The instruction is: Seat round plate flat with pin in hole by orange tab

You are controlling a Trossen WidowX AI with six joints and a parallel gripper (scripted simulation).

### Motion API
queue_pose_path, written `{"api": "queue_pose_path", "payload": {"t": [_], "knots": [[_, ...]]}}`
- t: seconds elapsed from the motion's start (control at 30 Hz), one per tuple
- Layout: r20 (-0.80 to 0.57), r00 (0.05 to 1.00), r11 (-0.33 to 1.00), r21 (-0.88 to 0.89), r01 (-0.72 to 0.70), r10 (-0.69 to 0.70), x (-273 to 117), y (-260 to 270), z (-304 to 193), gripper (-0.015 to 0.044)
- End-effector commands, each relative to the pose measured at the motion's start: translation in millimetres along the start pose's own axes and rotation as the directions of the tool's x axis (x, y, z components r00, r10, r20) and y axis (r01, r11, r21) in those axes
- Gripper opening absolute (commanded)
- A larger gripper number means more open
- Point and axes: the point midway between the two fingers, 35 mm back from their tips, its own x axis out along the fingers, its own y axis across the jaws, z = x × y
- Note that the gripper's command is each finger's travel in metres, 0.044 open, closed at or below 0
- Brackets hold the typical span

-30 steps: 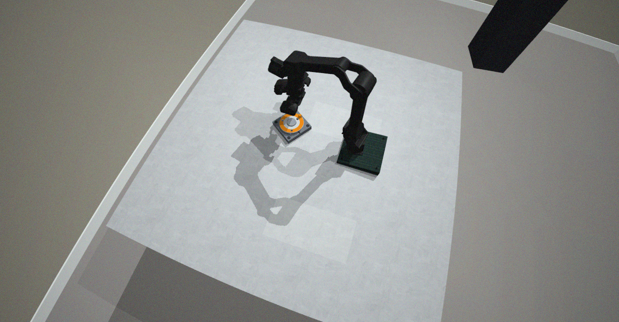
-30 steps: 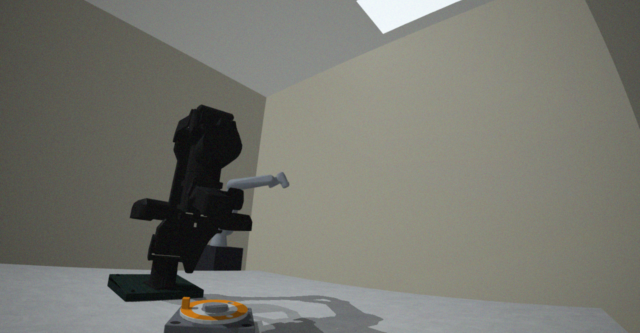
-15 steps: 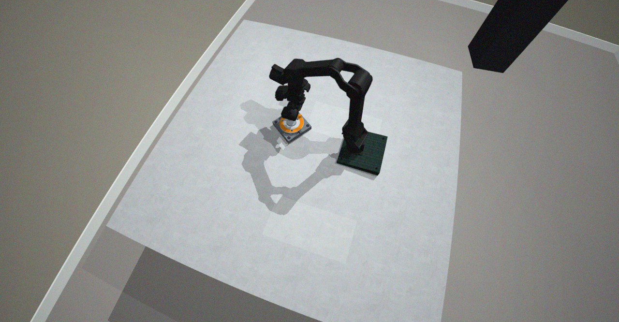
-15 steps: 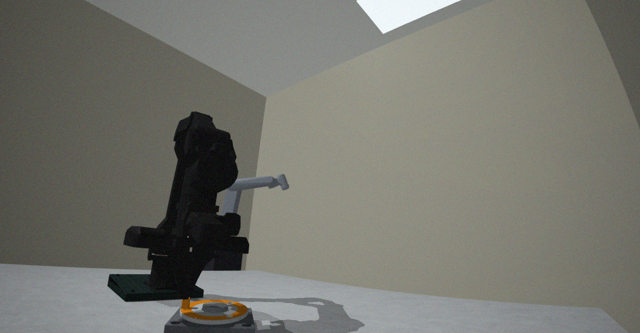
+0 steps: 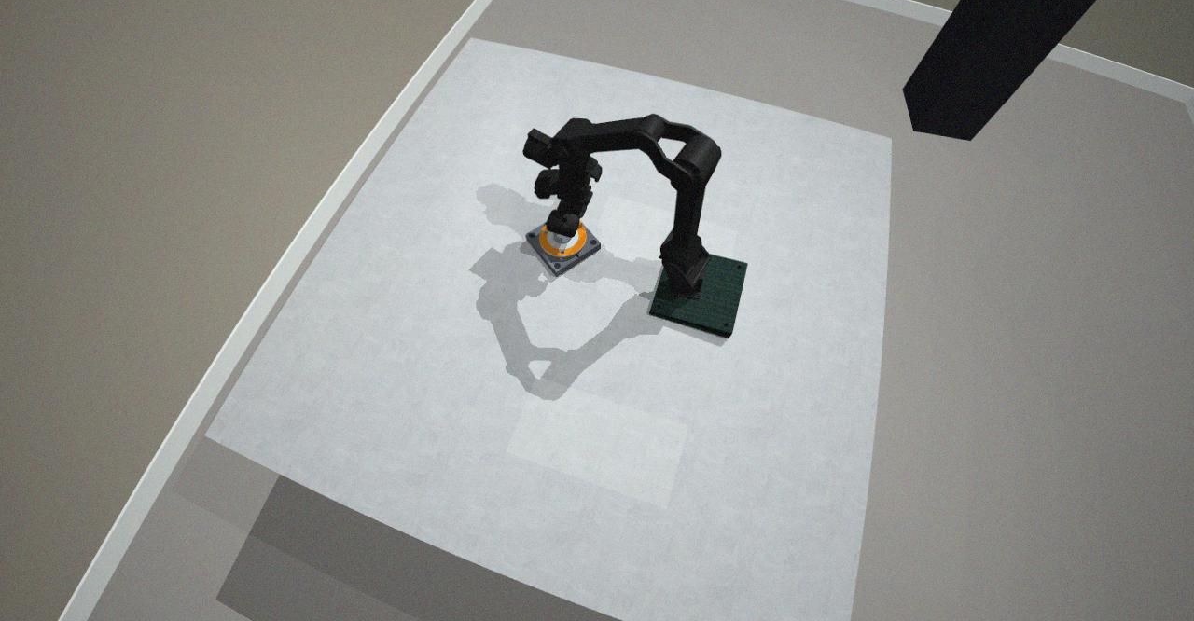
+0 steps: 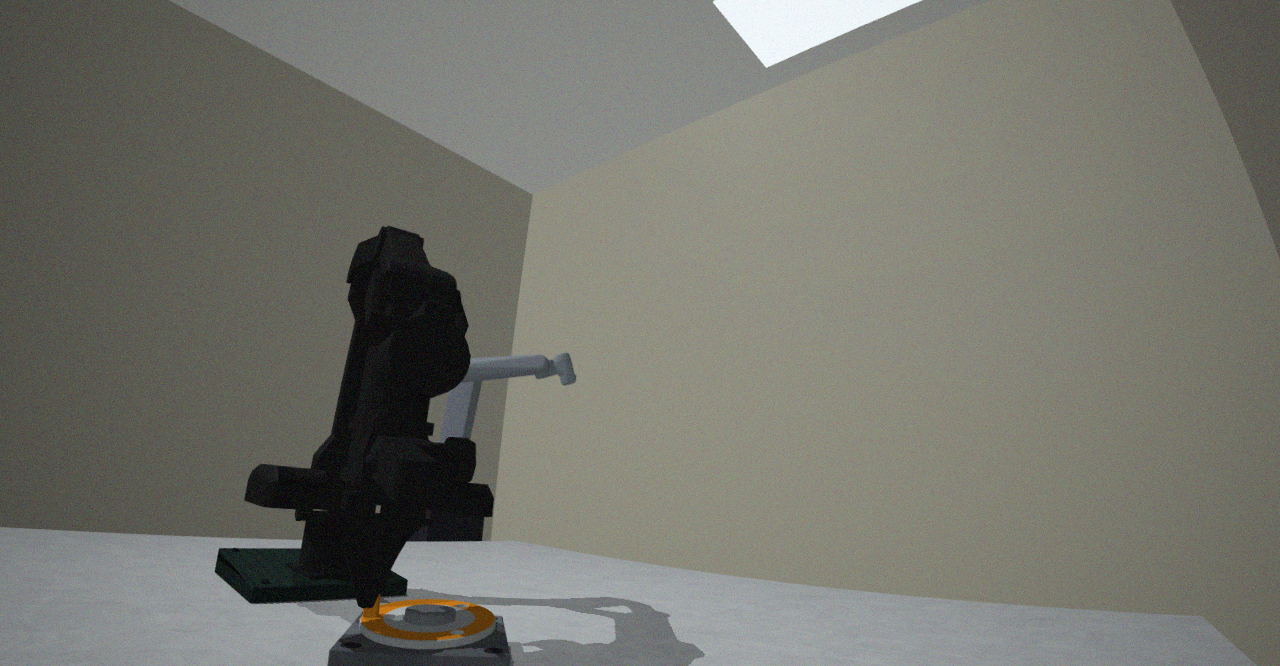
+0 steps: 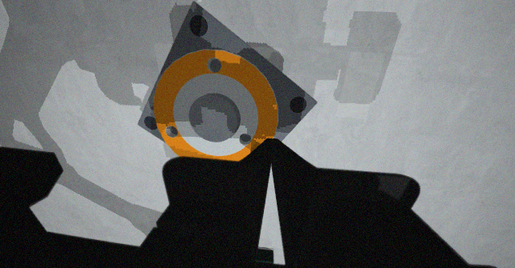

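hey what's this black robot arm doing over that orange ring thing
The arm has its gripper shut, holding nothing, with the tips down at the rim of the round orange plate. The plate sits over a grey post on a square base. From the side the tips are right where the plate's orange tab stands, apparently ready to nudge the plate round. Actual contact is hard to tell.
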Motion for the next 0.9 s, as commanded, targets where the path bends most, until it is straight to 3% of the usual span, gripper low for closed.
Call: {"api": "queue_pose_path", "payload": {"t": [0.0,0.87], "knots": [[-0.007,1.000,1.000,-0.006,0.003,-0.003,1.6,1.7,-8.6,0.0000],[-0.008,1.000,1.000,-0.006,0.001,-0.001,2.6,21.3,-30.1,0.0000]]}}
